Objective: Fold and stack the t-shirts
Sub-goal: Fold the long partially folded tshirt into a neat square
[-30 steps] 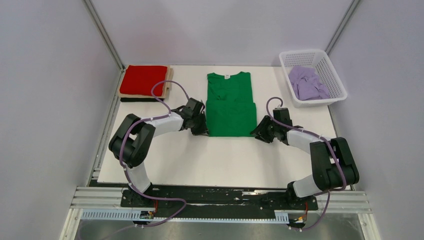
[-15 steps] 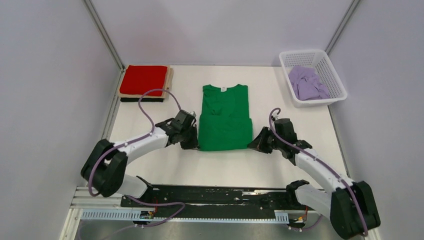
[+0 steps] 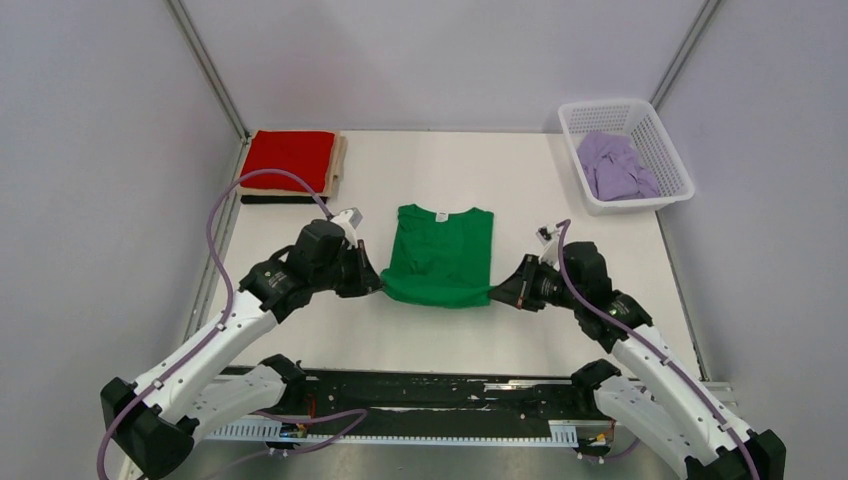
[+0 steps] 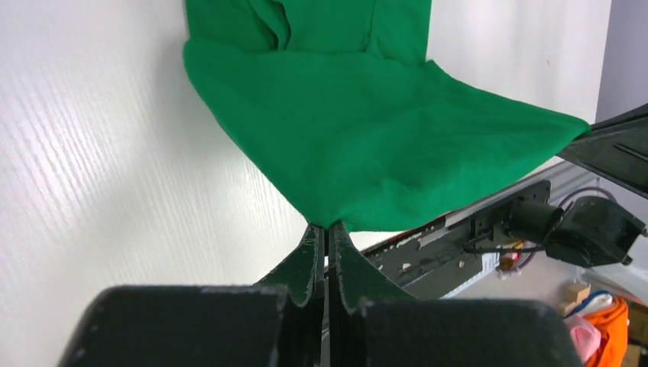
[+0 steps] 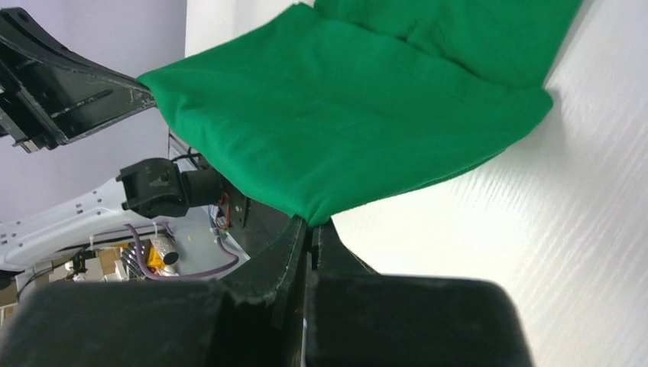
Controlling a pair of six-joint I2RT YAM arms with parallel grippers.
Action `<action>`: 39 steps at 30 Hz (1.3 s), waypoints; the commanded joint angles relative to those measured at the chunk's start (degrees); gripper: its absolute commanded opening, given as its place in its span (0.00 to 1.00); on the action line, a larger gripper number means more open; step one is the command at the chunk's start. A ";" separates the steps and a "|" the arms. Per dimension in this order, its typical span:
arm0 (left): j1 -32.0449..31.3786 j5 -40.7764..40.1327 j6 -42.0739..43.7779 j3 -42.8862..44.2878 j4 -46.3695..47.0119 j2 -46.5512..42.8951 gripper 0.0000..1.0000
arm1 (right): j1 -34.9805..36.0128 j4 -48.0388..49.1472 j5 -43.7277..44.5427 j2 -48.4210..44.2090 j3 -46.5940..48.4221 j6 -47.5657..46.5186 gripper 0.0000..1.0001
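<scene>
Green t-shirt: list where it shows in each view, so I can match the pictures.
Top external: the green t-shirt lies mid-table, its near corners pinched by the left gripper and the right gripper.
Left wrist: upper centre, one corner caught in the shut fingers at bottom centre.
Right wrist: upper centre, one corner caught in the shut fingers below.
Shared landmark: the white table under it.

White table [image 3: 440,340], green t-shirt [image 3: 445,250] mid-table, red-topped folded stack [image 3: 290,160] far left, basket [image 3: 640,204] far right

Overhead, wrist close-ups sharing green t-shirt [image 3: 440,255]
</scene>
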 commanded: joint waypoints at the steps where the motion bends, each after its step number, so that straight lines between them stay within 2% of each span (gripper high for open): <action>1: 0.74 -6.86 -0.41 4.92 -0.08 2.52 0.00 | -2.42 3.32 -1.68 3.98 5.66 -0.52 0.00; 7: 6.53 -7.25 0.16 8.32 5.51 6.53 0.00 | -7.98 10.07 -8.98 12.44 8.56 -0.45 0.00; 13: 12.00 -5.35 2.39 12.70 9.82 14.38 0.00 | -13.94 14.15 -10.55 20.15 12.97 -3.08 0.00; 24: 17.18 -4.53 5.23 22.79 13.43 30.73 0.00 | -20.39 18.79 -18.13 38.59 21.11 -4.54 0.00; 39: 19.88 -2.07 7.30 39.41 13.76 57.15 0.00 | -24.93 22.43 -13.44 60.11 30.70 -3.24 0.00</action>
